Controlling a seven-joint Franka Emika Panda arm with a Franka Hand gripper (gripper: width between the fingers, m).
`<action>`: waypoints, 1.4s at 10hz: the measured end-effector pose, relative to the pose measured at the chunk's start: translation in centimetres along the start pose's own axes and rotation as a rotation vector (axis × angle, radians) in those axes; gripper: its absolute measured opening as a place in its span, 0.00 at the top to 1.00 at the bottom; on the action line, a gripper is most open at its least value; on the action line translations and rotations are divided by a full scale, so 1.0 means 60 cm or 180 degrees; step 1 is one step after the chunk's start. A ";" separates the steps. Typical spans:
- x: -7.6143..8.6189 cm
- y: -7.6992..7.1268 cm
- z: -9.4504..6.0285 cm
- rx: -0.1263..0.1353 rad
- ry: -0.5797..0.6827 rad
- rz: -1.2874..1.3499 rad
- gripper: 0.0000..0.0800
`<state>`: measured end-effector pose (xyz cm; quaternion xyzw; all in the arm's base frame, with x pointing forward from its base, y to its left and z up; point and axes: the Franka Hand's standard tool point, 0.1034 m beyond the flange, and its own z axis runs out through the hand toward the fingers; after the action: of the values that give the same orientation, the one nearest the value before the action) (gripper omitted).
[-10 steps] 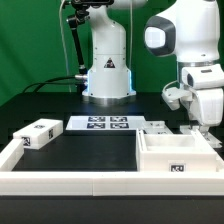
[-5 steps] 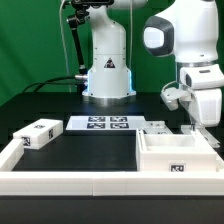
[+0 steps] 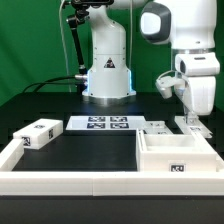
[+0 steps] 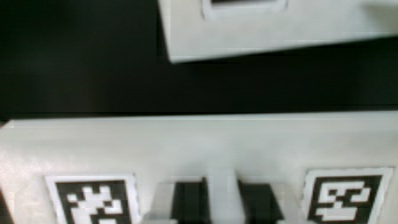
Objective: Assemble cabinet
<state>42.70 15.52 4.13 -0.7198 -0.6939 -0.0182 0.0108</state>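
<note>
The cabinet box (image 3: 176, 156), large, white and open-topped with a tag on its front, sits at the exterior view's right front. My gripper (image 3: 190, 121) hangs just behind it. In the wrist view the dark fingers (image 4: 185, 202) stand close together, with a thin white strip between them. That strip belongs to a white tagged part (image 4: 196, 150) with one tag on each side of the gripper (image 4: 221, 204). A second white piece (image 4: 267, 28) lies further off. A small white tagged block (image 3: 37, 133) lies at the exterior view's left. A flat tagged part (image 3: 158, 126) lies behind the box.
The marker board (image 3: 100, 124) lies at the middle back, in front of the robot base (image 3: 107, 75). A long white border rail (image 3: 70, 183) runs along the front and up the exterior view's left side. Black table surface (image 3: 90, 150) lies between the block and the box.
The arm has risen and shifted a little toward the exterior view's left. The box, the block and the flat part have not moved.
</note>
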 end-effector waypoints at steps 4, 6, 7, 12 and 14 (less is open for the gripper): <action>-0.059 0.025 -0.022 -0.0055 -0.0038 0.0099 0.91; -0.058 0.024 -0.020 -0.0050 -0.0036 0.0108 0.91; -0.058 0.024 -0.020 -0.0049 -0.0036 0.0109 0.91; -0.065 0.046 -0.024 -0.0089 -0.0026 0.0146 0.91; -0.065 0.045 -0.023 -0.0086 -0.0026 0.0148 0.91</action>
<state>45.26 11.45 5.40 -0.7359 -0.6767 -0.0244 -0.0014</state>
